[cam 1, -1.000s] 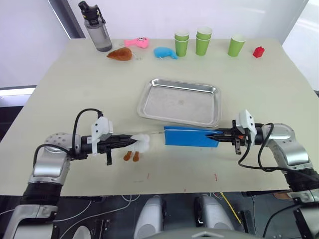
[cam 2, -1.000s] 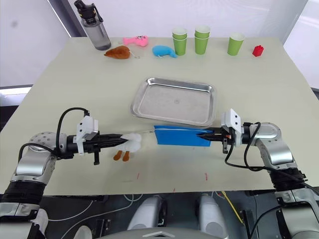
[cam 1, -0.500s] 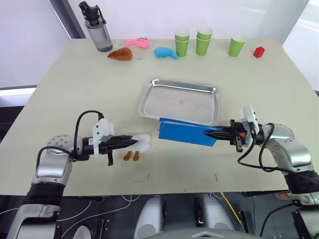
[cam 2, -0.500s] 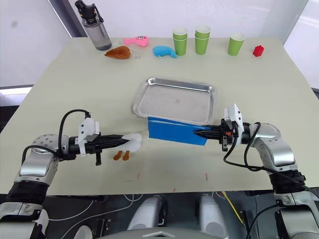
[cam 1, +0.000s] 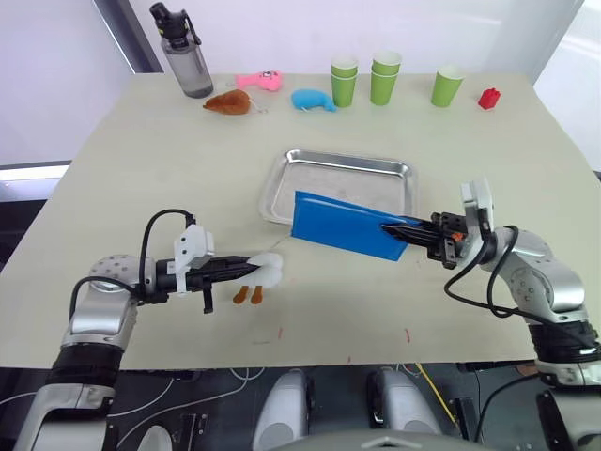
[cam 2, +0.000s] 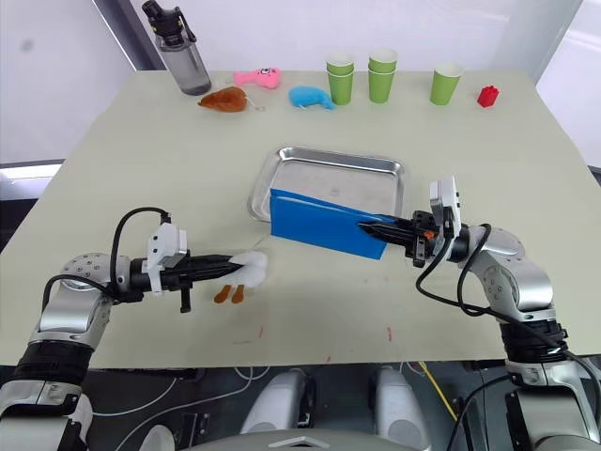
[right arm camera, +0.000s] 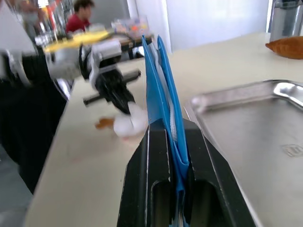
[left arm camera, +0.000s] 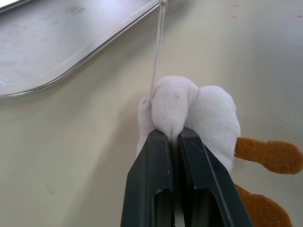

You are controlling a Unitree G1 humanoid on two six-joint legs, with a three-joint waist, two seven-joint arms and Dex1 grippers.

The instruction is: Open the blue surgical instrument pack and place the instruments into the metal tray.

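A pale beige table [cam 1: 141,160] carries everything, with small red marks near its front edge. Behind its far edge stands a white wall, with a dark slanted post at the far left corner. In the right wrist view a blurred room shows beyond the table, with a person in a red top.

Near the far left corner stands a grey water bottle [cam 1: 183,54] with a black cap. Beside it along the far edge lie a brown plush toy [cam 1: 227,101], a pink toy [cam 1: 258,81] and a small blue whale toy [cam 1: 312,99].

Toward the front left, the left gripper [cam 1: 246,270] has its fingers clamped on a white plush duck [cam 1: 266,272] with orange feet, which rests on the table. A thin string runs from the duck toward the metal tray [cam 1: 340,188].

The tray sits at the middle of the table and looks bare. The blue surgical instrument pack [cam 1: 346,226] is folded shut and held up off the table, tilted, over the tray's front edge.

The right gripper [cam 1: 396,229] has its fingers clamped on the pack's right end.

Along the far edge, right of the whale, stand green paper cups [cam 1: 382,80], two of them stacked pairs, and a small red block [cam 1: 487,98] toward the far right corner.
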